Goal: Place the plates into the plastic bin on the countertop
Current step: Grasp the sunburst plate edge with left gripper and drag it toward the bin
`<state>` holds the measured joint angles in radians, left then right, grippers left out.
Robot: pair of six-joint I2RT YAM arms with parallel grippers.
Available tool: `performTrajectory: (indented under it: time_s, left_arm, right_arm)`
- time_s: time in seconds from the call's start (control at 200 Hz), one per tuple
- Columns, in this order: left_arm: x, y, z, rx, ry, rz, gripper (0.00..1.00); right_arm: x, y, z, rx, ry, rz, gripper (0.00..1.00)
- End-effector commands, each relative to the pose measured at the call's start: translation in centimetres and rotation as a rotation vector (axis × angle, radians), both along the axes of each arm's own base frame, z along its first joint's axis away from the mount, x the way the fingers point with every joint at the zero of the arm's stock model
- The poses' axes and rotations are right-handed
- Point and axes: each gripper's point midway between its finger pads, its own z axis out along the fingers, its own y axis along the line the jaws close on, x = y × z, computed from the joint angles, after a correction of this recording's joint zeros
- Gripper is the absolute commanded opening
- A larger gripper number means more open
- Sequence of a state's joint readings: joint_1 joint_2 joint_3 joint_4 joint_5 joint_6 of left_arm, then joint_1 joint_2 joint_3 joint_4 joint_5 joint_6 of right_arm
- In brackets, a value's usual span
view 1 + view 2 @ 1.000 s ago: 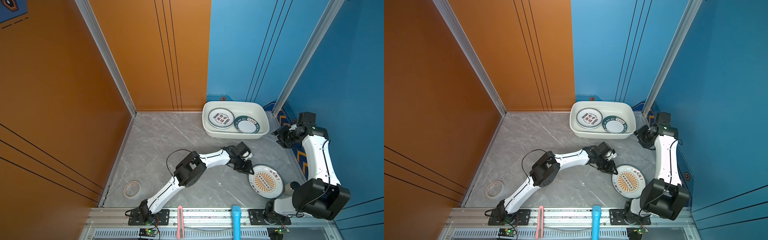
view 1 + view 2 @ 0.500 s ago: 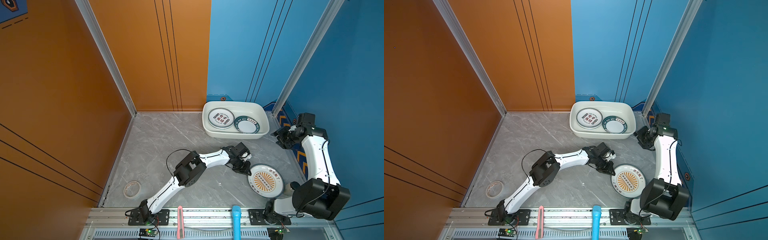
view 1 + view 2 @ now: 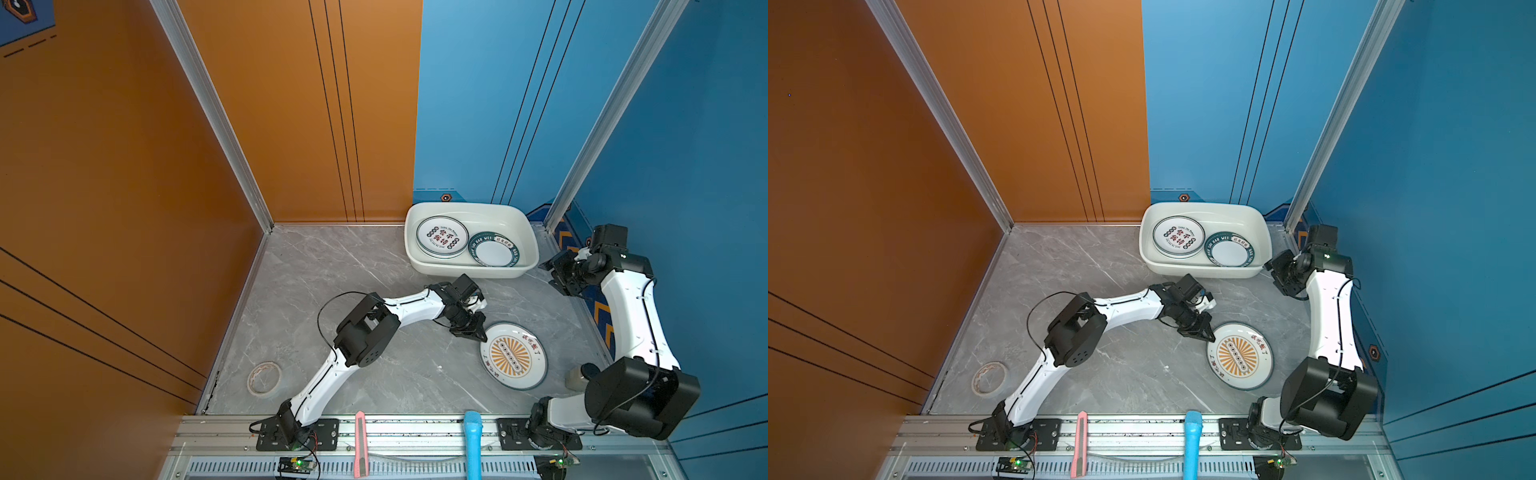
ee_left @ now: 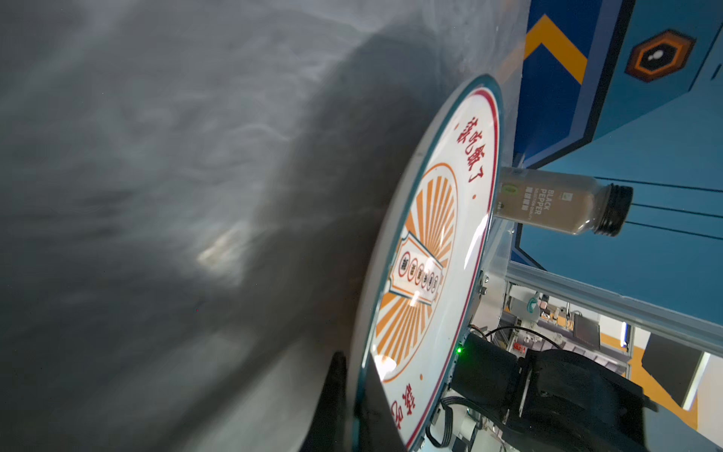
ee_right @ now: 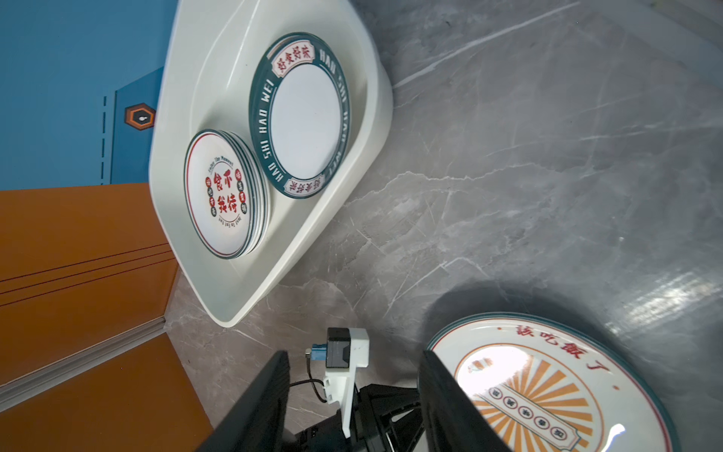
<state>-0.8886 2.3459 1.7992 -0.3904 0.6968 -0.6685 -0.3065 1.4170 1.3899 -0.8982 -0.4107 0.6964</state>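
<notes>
The plates sit in two places on the countertop (image 3: 332, 270), a grey marble slab. The plastic bin (image 3: 469, 271) stands at its far edge, toward the right. It holds a stack of plates (image 3: 442, 237) topped by one with red characters and, just beside it, a green-rimmed plate (image 3: 493, 252). The stack cannot be counted, and the bin's near wall cuts off the green-rimmed plate's lower edge. A sunburst plate (image 3: 513, 358) lies outside the bin, near the front right. The left gripper (image 3: 473, 333) is clamped on its rim: in the left wrist view one finger (image 4: 332, 391) shows under the rim, cut off at the view's edge. Whether the plate is off the slab I cannot tell. The right gripper (image 3: 557, 277) hangs just beside the bin's right end, fingers (image 5: 258, 403) spread with nothing between them. A tape roll (image 3: 264, 377) lies near the front left. A pepper bottle (image 4: 555, 201) stands beyond the sunburst plate, hidden behind the right arm in the top right view.
</notes>
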Motion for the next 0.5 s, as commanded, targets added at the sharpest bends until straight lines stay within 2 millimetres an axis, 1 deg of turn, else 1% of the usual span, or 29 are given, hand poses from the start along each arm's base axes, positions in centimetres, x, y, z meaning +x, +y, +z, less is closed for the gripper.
performTrajectory:
  time_s: [0.0, 0.015, 0.02, 0.025, 0.055, 0.075, 0.095, 0.1, 0.105, 0.115, 0.13, 0.135, 0.14, 0.195, 0.305, 0.415, 0.491]
  left_arm:
    - [2.2, 3.5, 4.4, -0.017, -0.062, 0.052, 0.0]
    - [2.3, 3.9, 4.9, -0.023, -0.065, 0.058, 0.0]
    - [2.3, 4.0, 5.4, -0.029, -0.07, 0.06, 0.0]
    - [2.3, 4.2, 5.2, -0.025, -0.066, 0.061, 0.0]
    - [2.4, 5.0, 6.1, -0.035, -0.069, 0.07, 0.0]
    - [2.4, 5.6, 7.1, -0.048, -0.075, 0.077, 0.0]
    - [2.4, 6.2, 7.5, -0.052, -0.075, 0.082, 0.0]
    - [2.4, 6.4, 7.3, -0.049, -0.071, 0.084, 0.0]
    - [2.4, 6.5, 7.8, -0.055, -0.075, 0.086, 0.0]
    - [2.4, 6.9, 8.1, -0.059, -0.075, 0.091, 0.0]
    - [2.4, 7.3, 8.5, -0.063, -0.074, 0.098, 0.0]
    - [2.5, 7.5, 8.3, -0.06, -0.07, 0.101, 0.0]
    - [2.5, 7.7, 8.7, -0.065, -0.074, 0.103, 0.0]
    - [2.6, 9.5, 10.0, -0.081, -0.074, 0.128, 0.0]
    - [3.3, 13.2, 12.7, -0.123, -0.08, 0.196, 0.0]
    - [4.6, 17.0, 15.1, -0.159, -0.087, 0.284, 0.0]
    - [5.3, 19.7, 15.9, -0.158, -0.091, 0.335, 0.0]
  right_arm:
    - [2.2, 1.9, 0.9, 0.018, -0.074, 0.074, 0.56]
    - [2.4, 2.1, 1.0, 0.018, -0.08, 0.084, 0.56]
    - [2.5, 2.2, 1.0, 0.017, -0.082, 0.088, 0.56]
    - [2.5, 2.3, 1.0, 0.017, -0.084, 0.091, 0.56]
    - [2.9, 2.8, 1.2, 0.017, -0.093, 0.112, 0.56]
    - [3.2, 3.1, 1.4, 0.014, -0.101, 0.127, 0.56]
    - [3.5, 3.4, 1.6, 0.013, -0.109, 0.143, 0.56]
    - [3.6, 3.5, 1.6, 0.012, -0.111, 0.147, 0.56]
    - [3.7, 3.6, 1.7, 0.013, -0.113, 0.151, 0.56]
    - [3.8, 3.8, 1.6, 0.013, -0.112, 0.159, 0.56]
    - [4.0, 4.1, 1.7, 0.012, -0.118, 0.171, 0.56]
    - [4.1, 4.2, 1.7, 0.013, -0.118, 0.175, 0.56]
    - [4.2, 4.3, 1.8, 0.013, -0.119, 0.179, 0.56]
    - [5.0, 5.4, 2.2, 0.016, -0.141, 0.223, 0.56]
    - [6.8, 7.9, 2.4, 0.059, -0.181, 0.308, 0.57]
    - [8.4, 10.4, 2.7, 0.101, -0.219, 0.381, 0.58]
    - [9.3, 12.2, 3.2, 0.121, -0.249, 0.437, 0.59]
